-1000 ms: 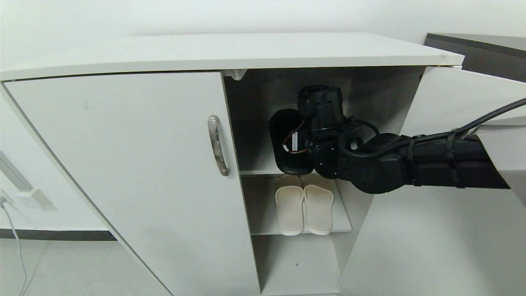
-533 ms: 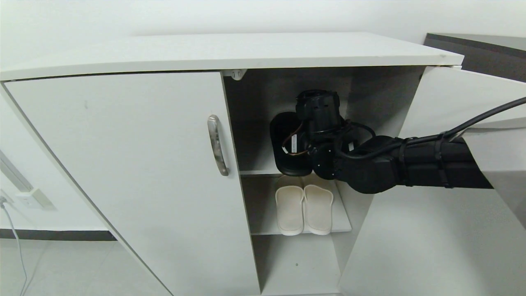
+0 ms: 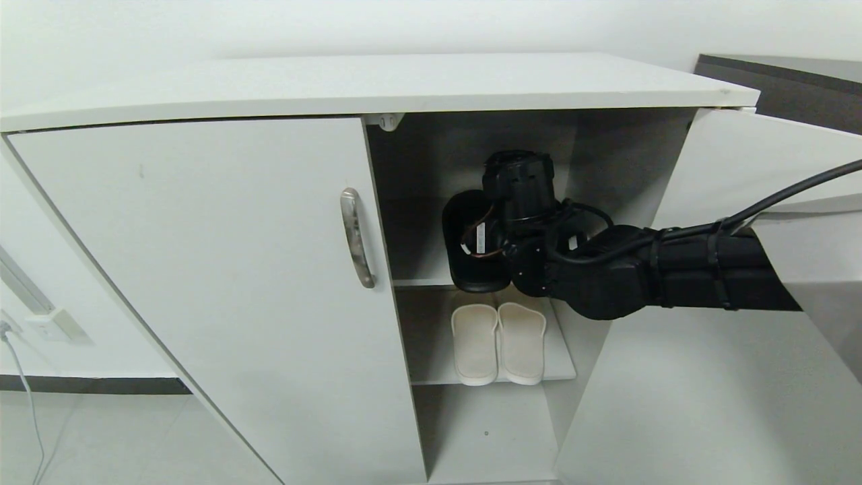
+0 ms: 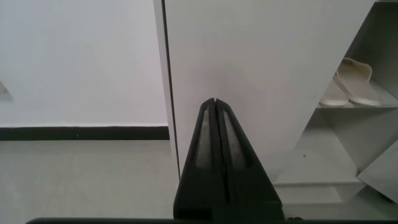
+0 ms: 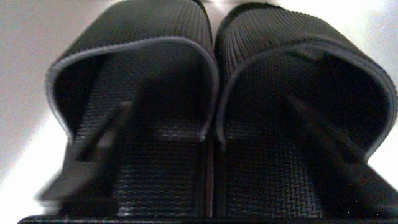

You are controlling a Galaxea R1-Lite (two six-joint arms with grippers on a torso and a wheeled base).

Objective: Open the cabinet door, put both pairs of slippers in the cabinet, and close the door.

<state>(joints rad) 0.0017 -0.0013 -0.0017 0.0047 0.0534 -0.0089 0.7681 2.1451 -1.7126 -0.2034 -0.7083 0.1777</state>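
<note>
The white cabinet (image 3: 377,81) has its right door (image 3: 734,168) swung open and its left door (image 3: 202,269) closed. A pair of white slippers (image 3: 498,340) lies on the middle shelf, also seen as white slippers (image 4: 351,87) in the left wrist view. A pair of black slippers (image 3: 468,236) sits on the upper shelf with heels at its front edge. My right gripper (image 5: 210,106) stands open, one finger (image 5: 106,134) inside each black slipper (image 5: 137,93), apart from the slippers' touching walls. My left gripper (image 4: 214,109) is shut and empty, low before the left door.
A metal handle (image 3: 355,237) is on the left door. The bottom compartment (image 3: 485,431) holds nothing. My right arm (image 3: 673,276) crosses the opening beside the open door. A wall outlet and cable (image 3: 40,327) are at the far left above the floor.
My right arm has come down a little, lowering the black slippers onto the upper shelf. The white slippers and the left gripper have stayed put.
</note>
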